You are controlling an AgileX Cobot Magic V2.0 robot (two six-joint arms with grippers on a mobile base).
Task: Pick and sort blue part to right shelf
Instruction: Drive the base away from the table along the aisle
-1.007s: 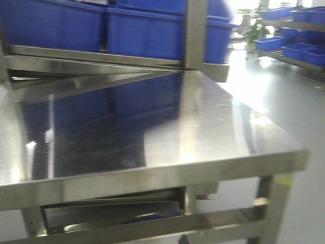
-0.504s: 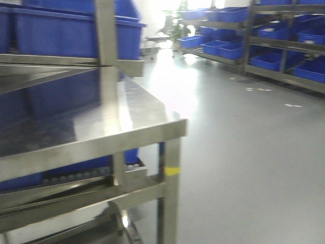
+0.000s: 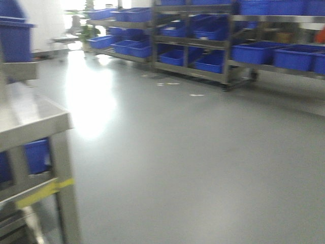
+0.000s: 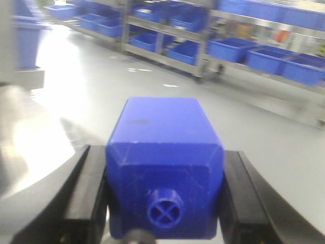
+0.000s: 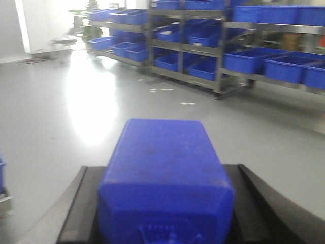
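Near: left end effector [image 4: 165, 195] clamped on a blue part [image 4: 165, 142]; right end effector [image 5: 165, 203] clamped on a second blue part [image 5: 165, 162]. Near left: steel worktop [image 3: 30, 119] corner. Beyond: grey floor [image 3: 177, 162]. Far right: right shelf [image 3: 227, 48] carrying blue bins [image 3: 256, 52], side by side.

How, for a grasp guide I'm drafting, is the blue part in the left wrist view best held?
Clamp its two flat, parallel long sides, coming in from the end with the round cross-marked stub. The left gripper holds the blue part that way now, a black finger flat against each side.
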